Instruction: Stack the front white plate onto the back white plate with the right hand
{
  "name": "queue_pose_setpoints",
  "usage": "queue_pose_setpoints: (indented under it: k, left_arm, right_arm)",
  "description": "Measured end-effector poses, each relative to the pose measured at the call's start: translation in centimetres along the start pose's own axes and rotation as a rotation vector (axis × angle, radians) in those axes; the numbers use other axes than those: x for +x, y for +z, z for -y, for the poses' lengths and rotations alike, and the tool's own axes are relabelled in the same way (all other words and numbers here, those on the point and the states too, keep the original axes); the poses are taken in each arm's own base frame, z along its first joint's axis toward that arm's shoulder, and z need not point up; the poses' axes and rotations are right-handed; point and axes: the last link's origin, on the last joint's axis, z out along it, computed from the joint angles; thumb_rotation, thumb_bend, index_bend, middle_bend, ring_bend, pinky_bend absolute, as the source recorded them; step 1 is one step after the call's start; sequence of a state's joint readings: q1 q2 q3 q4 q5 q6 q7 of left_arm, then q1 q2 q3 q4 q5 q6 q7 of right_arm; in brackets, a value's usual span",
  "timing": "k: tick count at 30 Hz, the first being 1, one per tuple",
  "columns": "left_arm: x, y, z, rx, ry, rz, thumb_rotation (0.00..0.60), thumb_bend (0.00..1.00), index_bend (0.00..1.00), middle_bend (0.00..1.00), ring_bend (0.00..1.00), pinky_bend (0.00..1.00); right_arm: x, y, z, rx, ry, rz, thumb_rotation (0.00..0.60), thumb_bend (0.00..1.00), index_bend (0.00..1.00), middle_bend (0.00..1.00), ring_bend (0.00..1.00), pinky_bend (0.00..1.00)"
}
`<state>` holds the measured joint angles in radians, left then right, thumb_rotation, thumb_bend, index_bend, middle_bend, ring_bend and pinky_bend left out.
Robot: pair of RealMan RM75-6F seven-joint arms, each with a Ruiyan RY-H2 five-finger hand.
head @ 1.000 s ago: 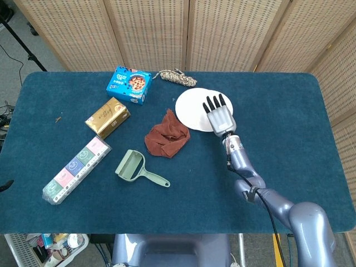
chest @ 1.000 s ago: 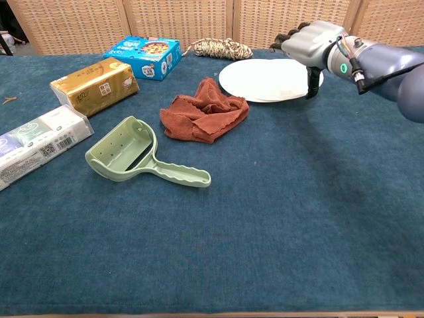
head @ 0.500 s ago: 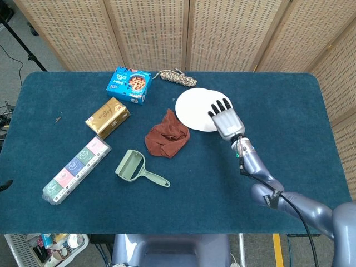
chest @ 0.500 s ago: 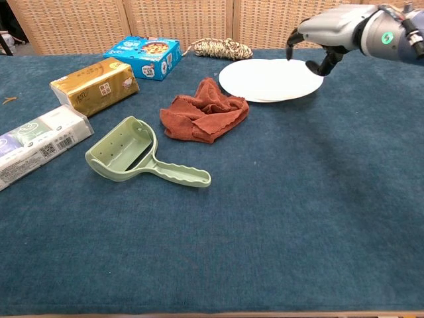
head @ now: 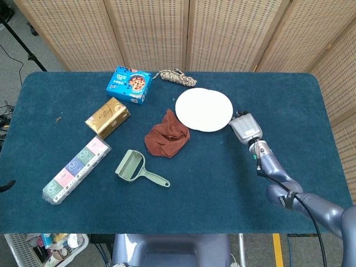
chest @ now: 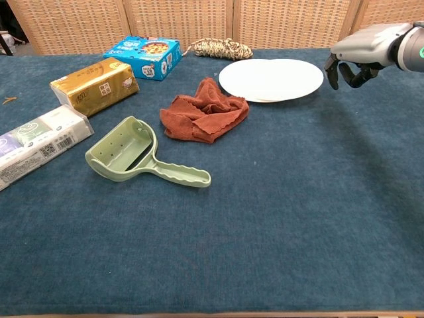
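Right robot hand (head: pixel 245 127) above the blue worktop (head: pixel 289 94), just right of the stacked plates and clear of them; its fingers (chest: pixel 333 71) curl downward and inward with nothing between them (clenched on nothing, as the chest view shows). Of the left robot hand only a black fingertip appears, at the left edge of the head view.

Front white plate (head: pixel 203 109) lying flat on the back white plate (head: pixel 213 90), of which only a thin crescent of rim shows at the upper right edge in the head view. The pair sits toward the far side of the worktop, right of centre.

Rust-brown cloth (head: pixel 167 134), crumpled, just left of and nearer than the plates, its edge close to the plate rim. Green scoop (head: pixel 134 168) nearer still, handle pointing right. Coil of rope (head: pixel 177 77) at the far edge, beside the blue biscuit box (head: pixel 129 84). Gold box (head: pixel 108 117) left of the cloth; long wrapped pack (head: pixel 77 169) lying diagonally toward the left front.
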<state>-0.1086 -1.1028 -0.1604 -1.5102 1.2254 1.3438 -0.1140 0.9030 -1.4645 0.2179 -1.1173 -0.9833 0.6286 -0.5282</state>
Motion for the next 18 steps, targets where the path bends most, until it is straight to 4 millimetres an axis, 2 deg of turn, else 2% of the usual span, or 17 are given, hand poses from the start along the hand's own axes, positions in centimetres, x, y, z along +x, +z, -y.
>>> queue_pose_setpoints:
  k: [12,18]
  left_arm:
    - [0.0,0.1,0.3,0.013,-0.002,-0.002,0.6,0.01,0.01,0.0,0.0,0.0]
    - [0.0,0.2,0.4,0.025,-0.002,0.0,0.6,0.01,0.01,0.0,0.0,0.0]
  right_arm:
    - [-1.1,2.5,2.1,0.012,0.039,0.055,0.6,0.96,0.46,0.35,0.18,0.23]
    - [-0.6,3.4,3.4,0.018,0.06,0.038,0.6,0.96,0.46,0.35,0.18,0.23]
